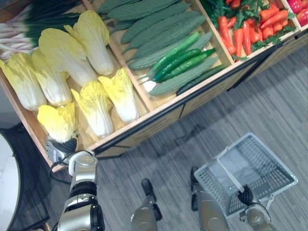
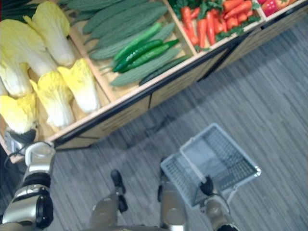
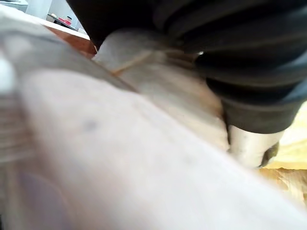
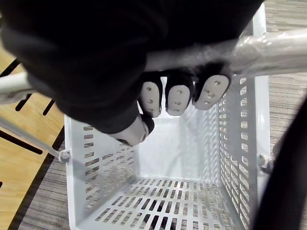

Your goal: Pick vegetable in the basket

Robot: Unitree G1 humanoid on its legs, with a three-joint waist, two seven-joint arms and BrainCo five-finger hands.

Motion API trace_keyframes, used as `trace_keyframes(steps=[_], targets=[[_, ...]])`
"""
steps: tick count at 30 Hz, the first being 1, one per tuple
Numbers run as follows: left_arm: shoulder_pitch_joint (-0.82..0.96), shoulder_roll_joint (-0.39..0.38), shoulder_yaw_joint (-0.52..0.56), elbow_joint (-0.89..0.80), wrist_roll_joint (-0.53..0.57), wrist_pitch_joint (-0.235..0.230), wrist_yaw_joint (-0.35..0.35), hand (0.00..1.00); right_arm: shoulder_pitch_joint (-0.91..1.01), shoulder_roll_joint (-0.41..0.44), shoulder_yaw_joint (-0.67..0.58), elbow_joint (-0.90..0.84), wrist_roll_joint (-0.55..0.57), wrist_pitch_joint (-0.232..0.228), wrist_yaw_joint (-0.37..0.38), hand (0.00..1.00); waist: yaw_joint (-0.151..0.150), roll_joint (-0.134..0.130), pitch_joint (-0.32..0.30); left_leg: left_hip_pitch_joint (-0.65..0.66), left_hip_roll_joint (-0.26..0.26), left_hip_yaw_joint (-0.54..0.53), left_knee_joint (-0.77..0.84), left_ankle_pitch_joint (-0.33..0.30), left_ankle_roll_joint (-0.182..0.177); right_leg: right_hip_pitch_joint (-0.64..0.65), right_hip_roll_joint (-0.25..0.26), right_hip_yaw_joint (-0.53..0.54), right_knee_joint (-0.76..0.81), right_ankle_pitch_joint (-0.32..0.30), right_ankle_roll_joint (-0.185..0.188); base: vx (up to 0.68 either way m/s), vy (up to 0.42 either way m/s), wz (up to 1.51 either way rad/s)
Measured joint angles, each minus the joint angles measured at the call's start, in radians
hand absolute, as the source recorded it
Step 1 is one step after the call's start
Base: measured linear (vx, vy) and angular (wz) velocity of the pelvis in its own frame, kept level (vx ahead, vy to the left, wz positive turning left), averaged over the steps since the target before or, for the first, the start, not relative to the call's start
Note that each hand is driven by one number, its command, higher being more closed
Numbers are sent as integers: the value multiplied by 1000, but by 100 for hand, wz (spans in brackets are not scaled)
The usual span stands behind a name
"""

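Note:
Several yellow napa cabbages lie in the left compartment of a wooden display stand (image 1: 159, 113). My left hand (image 1: 65, 146) is at the stand's front left corner, right against the nearest cabbage (image 1: 57, 121). In the left wrist view the hand's dark cover (image 3: 240, 57) lies over the pale cabbage (image 3: 144, 158). Lower right, my right hand (image 1: 246, 196) is shut on the handle (image 4: 268, 48) of a grey plastic basket (image 1: 255, 166). The basket hangs over the floor with nothing in it (image 4: 163, 206).
The middle compartment holds bumpy green gourds (image 1: 154, 21) and cucumbers (image 1: 178, 60). Carrots with leaves (image 1: 245, 29) fill the right one, with red peppers (image 1: 301, 12) beyond them. Green onions (image 1: 24, 29) lie at the far left. A white round table (image 1: 7, 187) stands at the left edge.

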Motion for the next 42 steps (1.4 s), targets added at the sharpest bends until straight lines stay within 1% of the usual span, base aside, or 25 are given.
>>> trace_keyframes(steps=[5,8,10,12,15,18,21,26,28,29,30,35,36,37,39,41,42], targets=[[-5,-1,8,3,-14,0,-1,100,0,1,0,3,0,0,1,100,-1,-5,3,8,-5,13,0,0,0,7,-4,8,-14,16,2,5,-1,-6],[-5,-18,8,-15,-68,-9,-1,100,1,3,0,17,0,0,1,100,-2,-8,4,23,-9,13,0,0,0,26,-8,6,-18,19,2,4,1,1],[20,-56,3,-100,-82,-10,-11,100,1,6,-1,18,0,1,2,100,-2,-12,6,32,-11,10,0,0,0,36,-9,4,-19,19,2,8,2,4],[57,-119,-22,-219,-81,-18,-20,100,2,15,-4,16,-1,1,2,100,-4,-17,5,34,-12,4,0,0,1,40,-11,1,-18,18,2,4,-3,4],[80,-172,-33,-331,-81,-23,-18,100,7,25,-22,16,-1,3,3,100,-9,-18,4,37,-11,-8,2,1,2,51,-11,-10,-18,18,2,13,-9,9],[110,-207,-41,-402,-80,-33,-17,100,7,32,-53,15,-1,8,7,100,-19,-18,3,39,-9,-13,12,1,2,59,-11,-14,-14,18,2,14,-9,7],[134,-220,-41,-468,-75,-33,-6,100,8,34,-68,15,-1,9,19,100,-24,-17,3,47,-8,-14,15,1,2,67,-10,-14,-11,18,2,0,0,0],[155,-248,-41,-588,-67,-40,10,100,33,35,-92,1,-1,10,24,100,-24,-16,-6,67,-7,-12,13,0,1,78,-10,-8,1,14,-2,-10,0,-2],[174,-270,-42,-649,-62,-42,13,100,47,36,-92,-4,-1,10,24,100,-24,-14,-20,68,-8,-11,10,0,0,78,-9,-3,-4,14,-2,-11,0,-4],[185,-283,-42,-677,-60,-42,18,100,59,38,-93,-4,-1,10,24,100,-24,-12,-37,68,-7,-9,9,0,0,79,-8,0,-9,15,-1,19,-3,-3],[192,-301,-42,-710,-40,-42,22,100,71,39,-104,-4,-1,10,25,100,-24,-10,-51,69,-7,-9,8,0,1,82,-7,1,-15,16,0,0,0,0],[220,-319,-83,-884,23,-47,33,100,92,48,-131,-1,-1,11,30,100,-25,-9,-72,89,-7,-2,3,-1,-1,97,-5,9,-18,19,2,30,-3,-4],[221,-319,-99,-926,65,-54,48,100,98,49,-131,-1,-1,11,31,100,-25,-7,-81,97,-7,6,-1,-2,-2,105,-4,13,-25,21,3,32,-1,-12],[222,-319,-109,-940,83,-54,51,100,102,49,-131,-1,-1,11,32,100,-24,-6,-88,102,-7,12,-4,-2,-3,109,-3,17,-32,24,4,46,-2,-18],[225,-319,-141,-989,96,-59,56,100,111,49,-131,-7,-1,10,33,100,-27,-1,-109,106,-7,23,-5,-6,-4,108,0,28,-35,24,4,50,-7,-18],[240,-317,-182,-1032,131,-67,50,100,114,45,-131,-20,-1,11,40,100,-25,1,-116,120,-5,43,-5,-11,-6,109,5,46,-36,25,4,35,-8,-27],[261,-312,-220,-1057,139,-83,36,100,121,38,-131,-56,-1,12,45,100,-26,4,-118,128,-5,59,-3,-18,-7,109,9,63,-38,28,5,29,-6,-42]])
